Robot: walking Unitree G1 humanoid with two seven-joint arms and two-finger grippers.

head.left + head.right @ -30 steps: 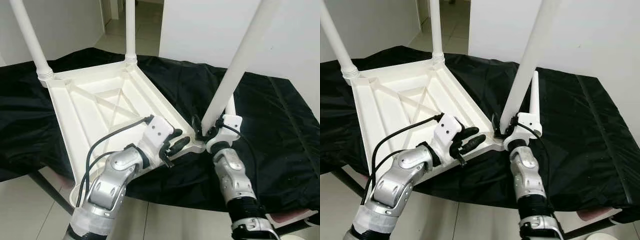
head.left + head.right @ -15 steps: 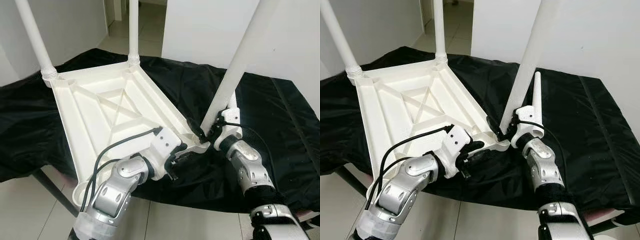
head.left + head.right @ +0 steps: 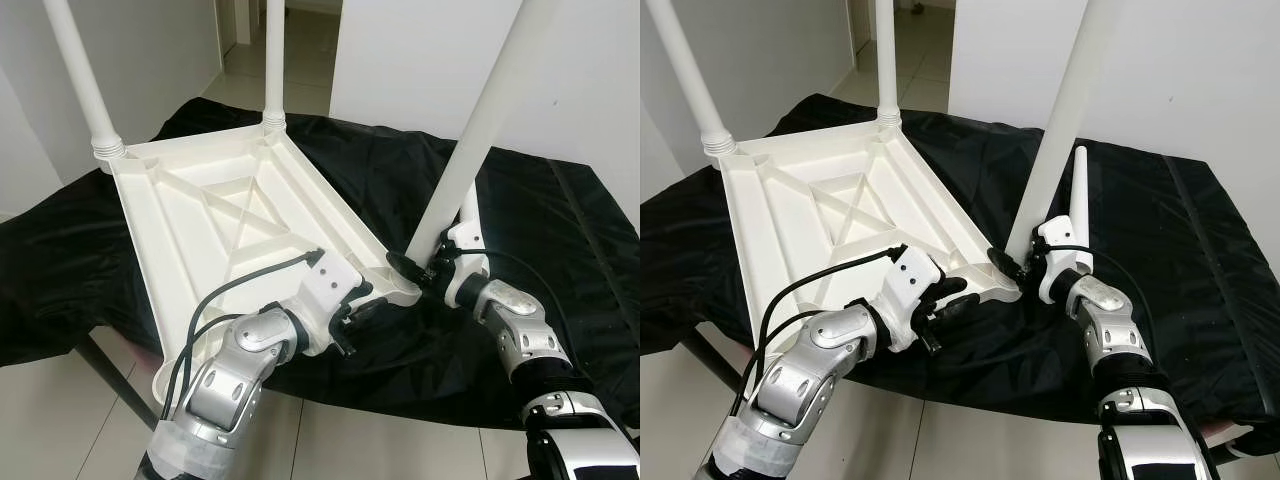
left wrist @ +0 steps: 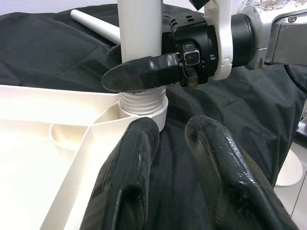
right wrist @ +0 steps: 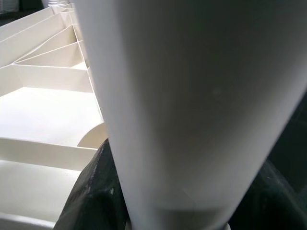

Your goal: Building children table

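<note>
A white plastic table top lies upside down on a black cloth. Two white legs stand screwed in at its far corners. A third leg rises from the near right corner socket. My right gripper is shut around that leg's base, one black finger across its front. My left gripper sits at the near rim beside that corner, open, its fingers over the cloth with nothing between them. A loose fourth leg lies on the cloth behind my right wrist.
The black cloth covers a work table whose dark metal leg shows at the lower left. Tiled floor lies below the front edge. White walls and a doorway stand behind.
My right forearm has swung out to the right while its gripper stays on the leg's base. My left gripper has barely moved beside the near edge.
</note>
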